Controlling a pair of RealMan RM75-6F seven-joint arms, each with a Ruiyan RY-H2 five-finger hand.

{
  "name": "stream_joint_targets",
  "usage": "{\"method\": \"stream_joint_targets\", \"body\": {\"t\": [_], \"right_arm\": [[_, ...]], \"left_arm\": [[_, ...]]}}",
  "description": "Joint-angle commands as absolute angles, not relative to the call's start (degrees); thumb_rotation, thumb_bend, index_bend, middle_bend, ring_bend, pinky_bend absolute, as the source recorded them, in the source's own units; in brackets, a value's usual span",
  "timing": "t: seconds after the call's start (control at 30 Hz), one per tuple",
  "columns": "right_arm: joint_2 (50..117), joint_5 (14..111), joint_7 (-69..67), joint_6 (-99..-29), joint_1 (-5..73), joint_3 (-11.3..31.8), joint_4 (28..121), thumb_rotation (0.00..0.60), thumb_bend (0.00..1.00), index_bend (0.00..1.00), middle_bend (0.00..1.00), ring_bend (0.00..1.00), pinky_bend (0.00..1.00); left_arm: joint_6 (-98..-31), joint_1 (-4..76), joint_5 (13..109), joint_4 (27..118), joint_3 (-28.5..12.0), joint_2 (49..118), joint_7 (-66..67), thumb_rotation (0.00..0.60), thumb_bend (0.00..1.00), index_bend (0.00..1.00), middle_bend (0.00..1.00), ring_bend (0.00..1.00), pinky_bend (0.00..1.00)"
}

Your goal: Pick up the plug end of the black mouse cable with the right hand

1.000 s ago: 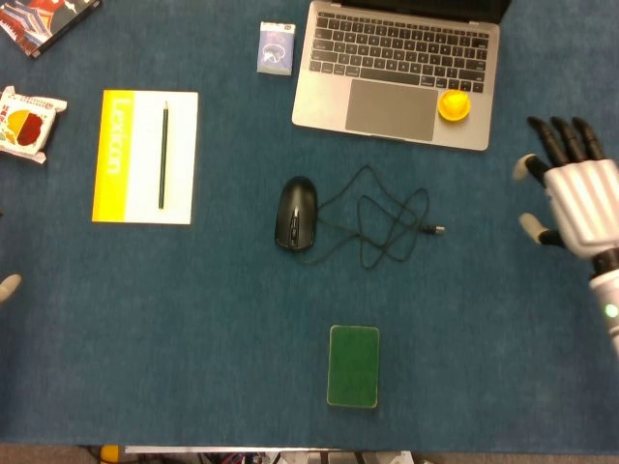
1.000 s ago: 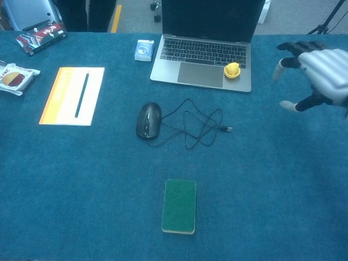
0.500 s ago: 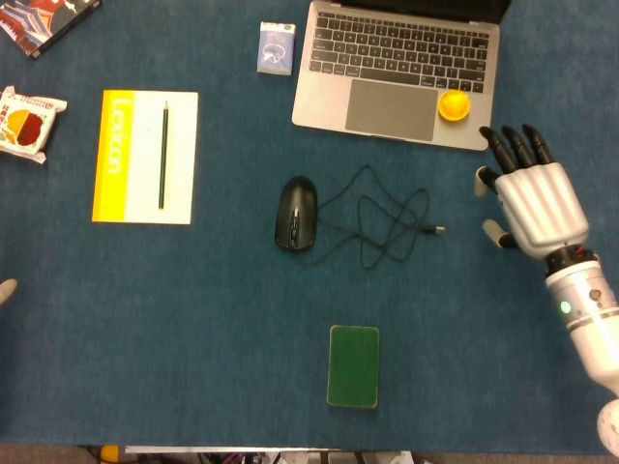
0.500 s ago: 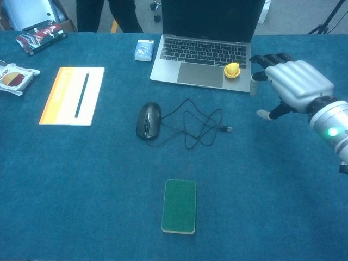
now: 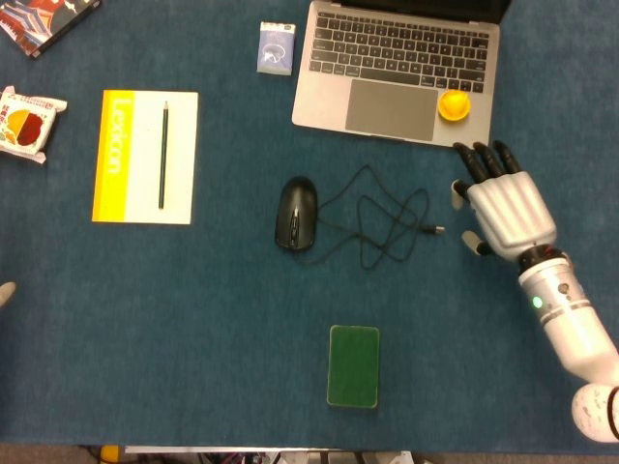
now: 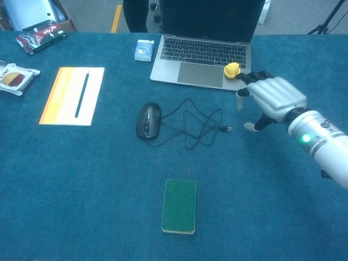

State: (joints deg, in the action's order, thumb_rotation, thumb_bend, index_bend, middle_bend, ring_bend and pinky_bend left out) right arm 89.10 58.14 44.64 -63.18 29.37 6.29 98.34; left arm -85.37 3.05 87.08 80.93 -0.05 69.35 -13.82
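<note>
The right robot hand (image 5: 505,205) (image 6: 272,99) hovers palm-down over the blue carpeted worktop (image 5: 193,319), its fingers spread apart and holding nothing. The small plug end (image 5: 437,230) (image 6: 229,129) of the thin black mouse cable (image 5: 382,217) lies flat on the worktop just beside the robot hand's thumb side, not touched by it. The cable runs in loose loops to the glossy black computer mouse (image 5: 296,213) (image 6: 148,120). The open silver laptop (image 5: 397,72) sits beyond the robot hand, a small yellow object (image 5: 454,104) on its palm rest. A green rectangular pad (image 5: 354,365) lies nearer the camera. Of the left robot hand only a pale tip (image 5: 6,292) shows at the frame edge, so its state cannot be told
</note>
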Motion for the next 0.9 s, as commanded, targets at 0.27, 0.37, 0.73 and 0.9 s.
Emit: {"method": "stream_joint_targets", "body": {"t": [0.27,0.37,0.73,0.9], "right_arm": [[92.2,56.71,42.89,-61.67,31.51,5.98,94.52,0.6,0.19,0.46,0.05,0.0,0.0],[93.29,56.3,42.38,-61.31,32.18,6.09,93.28,0.6,0.19,0.47,0.05,0.0,0.0],[95.81,54.88,41.54,-60.1,34.1,6.09,90.07,0.6,0.19,0.5,0.05,0.0,0.0],[96.29,54.3,41.4,-59.95,34.57,5.81,89.38,0.6,0.19,0.51,0.05,0.0,0.0]], "left_arm": [[-85.1,2.74,86.85,80.07,0.12,69.74,-14.66,0.6,0.0,0.31,0.18,0.27,0.47],[-85.06,2.62,86.77,79.73,0.15,69.87,-15.02,0.6,0.0,0.31,0.18,0.26,0.47],[-85.13,2.09,86.6,78.56,0.31,70.12,-16.51,0.6,0.0,0.31,0.18,0.27,0.47],[-85.12,1.97,86.63,78.21,0.34,70.27,-16.87,0.6,0.0,0.31,0.18,0.27,0.47]]}}
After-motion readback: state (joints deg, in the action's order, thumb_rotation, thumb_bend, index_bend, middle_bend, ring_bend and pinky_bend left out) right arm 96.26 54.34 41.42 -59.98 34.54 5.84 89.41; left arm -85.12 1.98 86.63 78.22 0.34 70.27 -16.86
